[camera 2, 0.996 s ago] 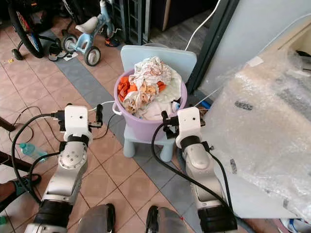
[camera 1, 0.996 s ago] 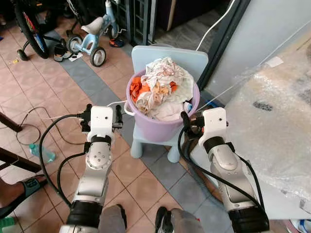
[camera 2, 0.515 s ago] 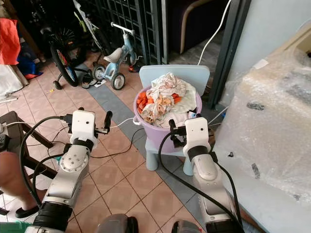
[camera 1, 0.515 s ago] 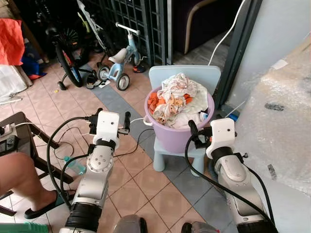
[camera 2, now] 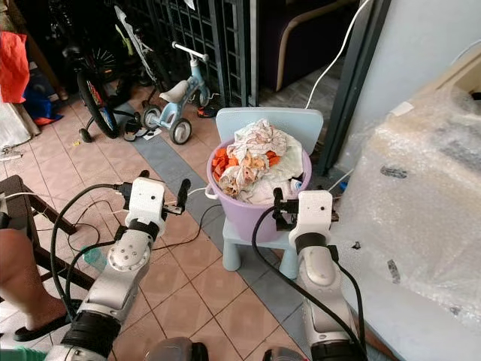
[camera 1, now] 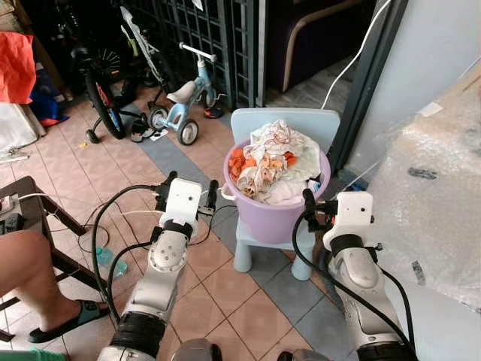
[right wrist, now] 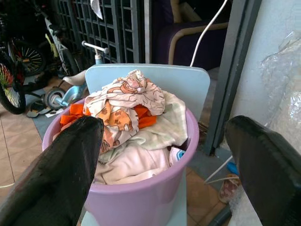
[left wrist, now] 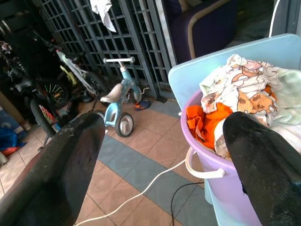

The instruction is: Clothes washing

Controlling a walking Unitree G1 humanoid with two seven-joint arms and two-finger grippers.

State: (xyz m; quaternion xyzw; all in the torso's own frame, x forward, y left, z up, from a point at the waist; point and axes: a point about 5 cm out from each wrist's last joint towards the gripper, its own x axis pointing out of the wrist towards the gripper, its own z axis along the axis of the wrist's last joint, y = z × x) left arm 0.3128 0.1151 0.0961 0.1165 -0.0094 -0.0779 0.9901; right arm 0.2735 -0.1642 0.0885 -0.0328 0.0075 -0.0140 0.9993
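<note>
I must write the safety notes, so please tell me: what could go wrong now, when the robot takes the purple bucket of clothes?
1. The purple plastic bucket sits on a small light-blue chair; an uneven push from the open left gripper or right gripper could tip it.
2. The heaped clothes rise above the rim and may spill.
3. White cables on the tiled floor may catch the feet.

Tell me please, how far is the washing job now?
Done: the clothes are piled in the purple bucket, which stands on a small blue chair. In hand: the left gripper and right gripper sit either side of the bucket, fingers open, holding nothing. Left: grasping the bucket, carrying it and the washing itself.
</note>
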